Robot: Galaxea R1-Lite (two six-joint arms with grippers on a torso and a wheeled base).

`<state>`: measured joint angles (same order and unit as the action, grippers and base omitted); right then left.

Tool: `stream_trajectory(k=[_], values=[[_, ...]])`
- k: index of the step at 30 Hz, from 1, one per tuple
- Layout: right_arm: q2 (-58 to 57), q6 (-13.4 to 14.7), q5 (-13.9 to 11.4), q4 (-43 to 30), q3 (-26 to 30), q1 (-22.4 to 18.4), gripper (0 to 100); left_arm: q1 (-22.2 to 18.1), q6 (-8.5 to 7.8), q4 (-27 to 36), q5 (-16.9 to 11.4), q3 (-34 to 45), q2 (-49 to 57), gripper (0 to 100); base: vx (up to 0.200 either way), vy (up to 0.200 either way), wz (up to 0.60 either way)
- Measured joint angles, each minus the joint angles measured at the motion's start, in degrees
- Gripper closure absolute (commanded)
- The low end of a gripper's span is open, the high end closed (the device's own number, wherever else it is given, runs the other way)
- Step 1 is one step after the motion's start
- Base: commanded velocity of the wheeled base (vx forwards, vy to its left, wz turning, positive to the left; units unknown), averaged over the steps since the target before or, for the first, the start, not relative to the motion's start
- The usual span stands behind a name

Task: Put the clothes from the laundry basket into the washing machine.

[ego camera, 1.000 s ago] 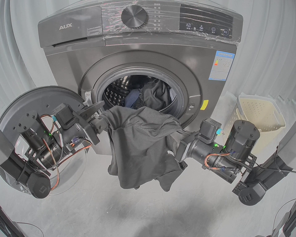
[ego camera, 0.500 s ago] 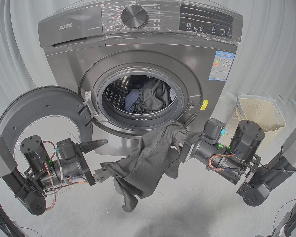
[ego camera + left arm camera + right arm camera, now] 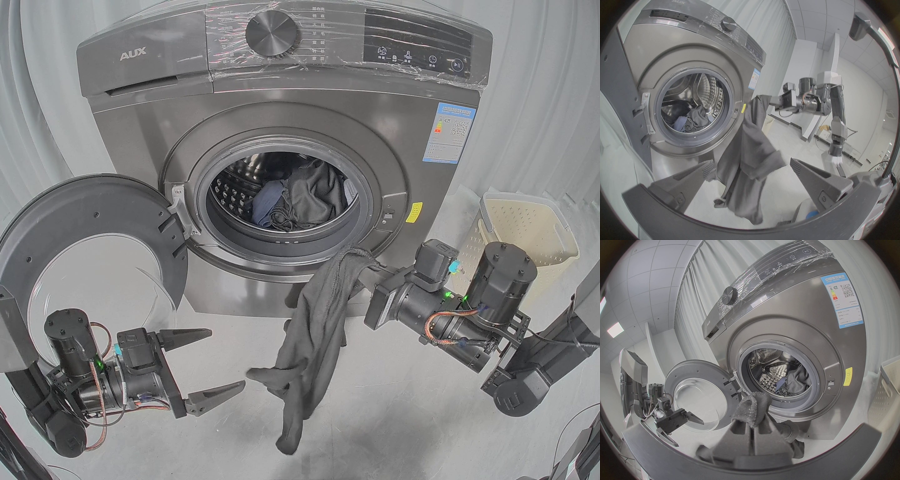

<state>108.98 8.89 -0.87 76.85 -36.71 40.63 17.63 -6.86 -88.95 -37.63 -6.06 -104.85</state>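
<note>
A dark grey garment (image 3: 315,331) hangs from my right gripper (image 3: 364,270), which is shut on its top edge just below and right of the washing machine's (image 3: 281,100) open drum (image 3: 284,194). The cloth (image 3: 747,156) dangles free toward the floor. In the right wrist view the shut fingers (image 3: 753,435) pinch a fold of the garment (image 3: 753,407). My left gripper (image 3: 212,365) is open and empty, low at the left, in front of the open door (image 3: 87,219). Dark clothes (image 3: 300,197) lie inside the drum. The cream laundry basket (image 3: 528,240) stands right of the machine.
The round door (image 3: 700,390) is swung open to the left. Grey floor (image 3: 387,425) lies before the machine. White curtains (image 3: 544,112) hang behind.
My left gripper let go of the garment and dropped down to the left, standing open. The garment now hangs from the right gripper alone, swung down and to the right.
</note>
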Motion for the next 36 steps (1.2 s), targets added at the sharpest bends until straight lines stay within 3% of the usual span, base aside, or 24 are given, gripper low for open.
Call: stream_trajectory(k=[2, 6, 11, 19, 26, 36], values=[[0.0, 0.0, 0.0, -0.1, -0.1, 0.1, 100, -0.6, -0.82, 0.0, 0.2, 1.0, 0.4, 0, 0.000, 0.000, 0.00], [0.0, -0.1, 0.0, -0.1, -0.1, 0.7, 100, -0.5, -0.74, 0.1, 0.4, 1.0, 1.9, 0, 0.000, 0.000, 0.00], [0.0, -0.1, 0.0, -0.2, 0.0, 1.0, 100, 1.4, 1.56, 0.2, 1.2, -3.6, 3.6, 0, 0.000, 0.000, 0.00], [0.0, -0.2, 0.4, -0.3, 1.0, 2.6, 100, 6.8, 4.33, 2.0, 6.8, -14.3, 3.4, 0, 0.000, 0.000, 0.00], [0.0, -0.3, 1.4, -0.5, 1.1, 4.2, 100, 12.3, 4.63, 3.8, 11.2, -20.7, -2.2, 0, 0.000, 0.000, 0.00], [0.0, -0.3, 1.4, -0.5, 0.3, 4.4, 100, 14.3, 4.13, 3.8, 12.5, -23.5, -7.4, 0, 0.000, 0.000, 0.00]])
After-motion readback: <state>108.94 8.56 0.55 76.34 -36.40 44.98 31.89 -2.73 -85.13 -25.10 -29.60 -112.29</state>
